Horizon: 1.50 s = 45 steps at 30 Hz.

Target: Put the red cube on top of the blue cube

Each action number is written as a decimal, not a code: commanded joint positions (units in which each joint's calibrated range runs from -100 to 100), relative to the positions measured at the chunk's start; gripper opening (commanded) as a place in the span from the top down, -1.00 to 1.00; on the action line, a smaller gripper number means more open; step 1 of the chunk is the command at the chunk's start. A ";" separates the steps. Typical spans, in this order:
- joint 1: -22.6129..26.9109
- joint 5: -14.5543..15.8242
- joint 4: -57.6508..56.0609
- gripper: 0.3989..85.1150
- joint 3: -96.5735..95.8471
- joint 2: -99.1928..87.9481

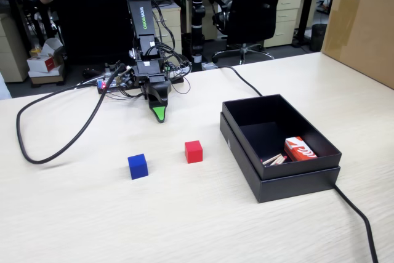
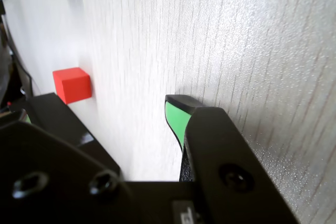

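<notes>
Table: red cube, blue cube, box.

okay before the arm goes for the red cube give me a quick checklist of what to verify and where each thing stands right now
1. Small matte red cube sits free on the pale wooden table: ok.
2. Small matte dark-blue cube has a bare top, nothing stacked on it: ok.
3. The two cubes stand apart, leaving room to grasp: ok.
4. Black gripper with a green fingertip holds nothing: ok.
5. Jaws open wide enough for the cube: cannot tell; only one tip shows in both views.
6. Black cardboard box stands clear of both cubes: ok.
</notes>
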 commanded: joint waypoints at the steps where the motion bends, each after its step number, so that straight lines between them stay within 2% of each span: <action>1: 0.05 -0.05 -3.42 -0.16 -0.29 0.09; 14: 0.15 -0.15 -4.29 -0.15 0.61 0.09; 28: 0.44 1.03 -33.66 -0.11 24.46 1.58; 35: 1.86 1.37 -49.56 -0.11 45.04 13.05; 45: 2.34 4.88 -64.07 -0.11 81.03 48.51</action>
